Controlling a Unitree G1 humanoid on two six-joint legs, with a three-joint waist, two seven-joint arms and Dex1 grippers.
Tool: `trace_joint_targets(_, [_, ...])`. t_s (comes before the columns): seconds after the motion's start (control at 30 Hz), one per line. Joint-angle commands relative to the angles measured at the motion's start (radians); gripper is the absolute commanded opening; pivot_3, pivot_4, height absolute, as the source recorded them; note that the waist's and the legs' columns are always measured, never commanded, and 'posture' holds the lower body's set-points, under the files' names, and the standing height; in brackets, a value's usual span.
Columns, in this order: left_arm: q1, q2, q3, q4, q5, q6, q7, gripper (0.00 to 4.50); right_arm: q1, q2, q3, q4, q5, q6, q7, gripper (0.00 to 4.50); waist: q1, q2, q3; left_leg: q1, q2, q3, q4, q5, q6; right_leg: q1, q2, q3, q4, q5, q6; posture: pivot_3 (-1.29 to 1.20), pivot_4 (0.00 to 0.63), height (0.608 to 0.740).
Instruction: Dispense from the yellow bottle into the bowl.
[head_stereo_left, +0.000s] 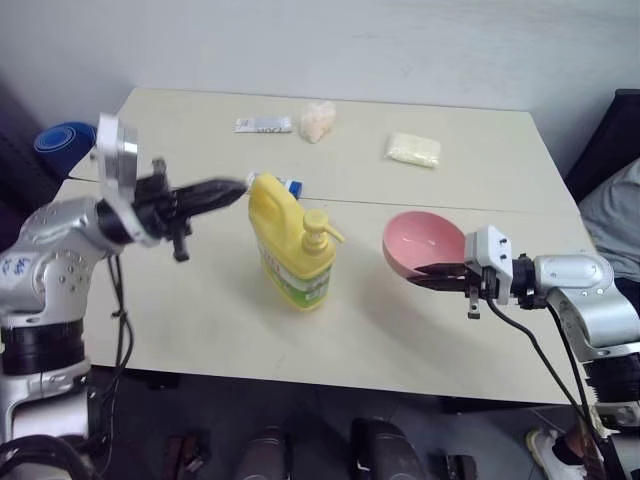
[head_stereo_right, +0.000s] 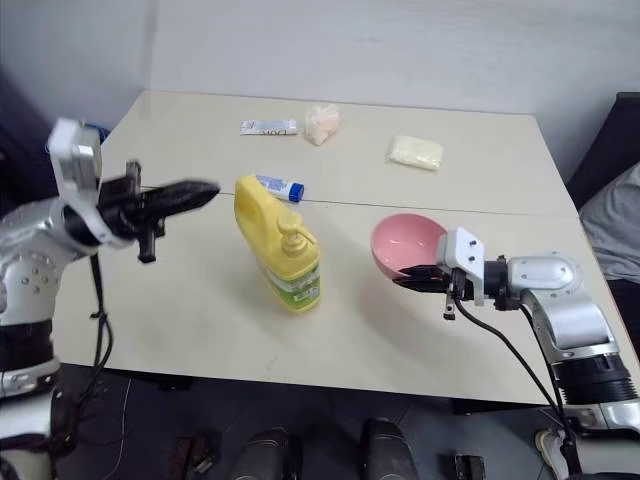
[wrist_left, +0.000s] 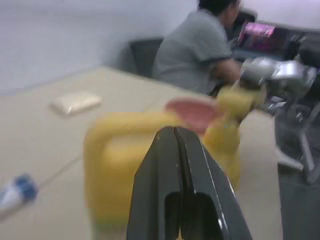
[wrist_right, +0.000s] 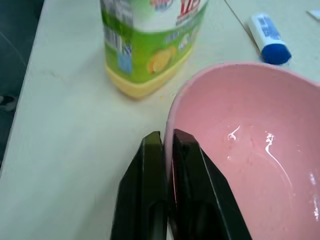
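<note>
My left gripper (head_stereo_left: 235, 190), jaws clenched on nothing, hovers beside the squat, glossy yellow bottle (head_stereo_left: 285, 250) standing mid-tabletop (head_stereo_left: 200, 320); a careless swing could topple it. To the right, my right gripper (head_stereo_left: 428, 272) pinches the smooth pink bowl (head_stereo_left: 420, 243) by its thin rim, tilted, liable to slip.

1. The two head views look forward and down from above the near edge of the table (head_stereo_left: 200, 330), taking in both arms and the far wall.
2. The left wrist view looks level along its end effector (wrist_left: 176, 135), close behind the yellow bottle (wrist_left: 125, 165).
3. The right wrist view looks down from very near the bowl (wrist_right: 240, 150).
4. All four views share the bottle and the bowl.
</note>
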Motion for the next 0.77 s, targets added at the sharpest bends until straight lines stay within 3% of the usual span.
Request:
trace_joint_targets(0.03, [0.114, 0.031, 0.051, 0.03, 0.05, -0.12, -0.06, 0.03, -0.025, 0.025, -0.006, 0.188, -0.06, -0.22, 0.039, 0.0, -0.001, 0.0, 0.0, 0.0, 0.0, 0.0, 0.0, 0.0, 0.0, 0.0, 0.0, 0.0, 0.0, 0.0, 0.0, 0.0, 0.15, 0.74])
trace_joint_targets(0.13, [0.216, 0.029, 0.033, 0.015, 0.088, -0.187, -0.082, 0.19, -0.056, 0.053, -0.017, 0.307, -0.057, -0.246, 0.049, 0.0, 0.001, 0.0, 0.0, 0.0, 0.001, -0.001, 0.0, 0.0, 0.0, 0.0, -0.001, 0.0, 0.0, 0.0, 0.0, 0.0, 0.15, 0.74])
trace_joint_targets(0.2, [0.286, 0.017, 0.014, 0.017, 0.135, -0.277, -0.103, 0.6, -0.071, 0.073, -0.038, 0.361, -0.045, -0.278, 0.045, 0.64, 0.0, 0.001, 0.001, 0.0, 0.0, -0.001, 0.0, 0.0, 0.0, 0.0, -0.002, 0.0, 0.0, 0.0, 0.0, 0.0, 0.15, 0.74])
trace_joint_targets(0.37, [0.337, -0.049, 0.008, 0.026, 0.231, -0.467, -0.029, 2.11, -0.052, 0.076, -0.085, 0.379, -0.015, -0.36, 0.064, 2.26, 0.004, 0.002, 0.001, 0.0, 0.0, -0.002, 0.0, 0.0, 0.0, 0.002, -0.004, -0.002, 0.0, 0.0, 0.0, 0.0, 0.15, 0.74])
trace_joint_targets(0.53, [0.491, -0.047, 0.008, -0.024, 0.315, -0.56, 0.01, 3.66, 0.133, 0.032, -0.158, 0.094, 0.116, -0.255, 0.094, 4.02, 0.003, 0.003, 0.001, 0.001, 0.001, -0.002, -0.002, 0.0, 0.0, 0.002, -0.006, -0.002, -0.001, 0.0, 0.0, 0.0, 0.15, 0.74])
trace_joint_targets(0.6, [0.557, -0.051, 0.02, -0.018, 0.341, -0.626, 0.02, 3.67, 0.243, 0.013, -0.18, -0.035, 0.157, -0.207, 0.093, 4.47, 0.004, 0.004, 0.002, 0.001, 0.002, -0.002, -0.003, -0.001, 0.0, 0.002, -0.006, -0.002, -0.002, 0.0, 0.0, 0.0, 0.15, 0.74])
trace_joint_targets(0.77, [0.673, -0.055, 0.039, 0.002, 0.346, -0.66, 0.04, 3.67, 0.437, 0.005, -0.242, -0.131, 0.162, -0.209, 0.071, 4.47, 0.004, 0.004, 0.002, 0.006, 0.002, -0.001, -0.003, -0.003, 0.002, 0.006, -0.007, -0.001, -0.005, 0.001, -0.001, 0.0, 0.15, 0.74])
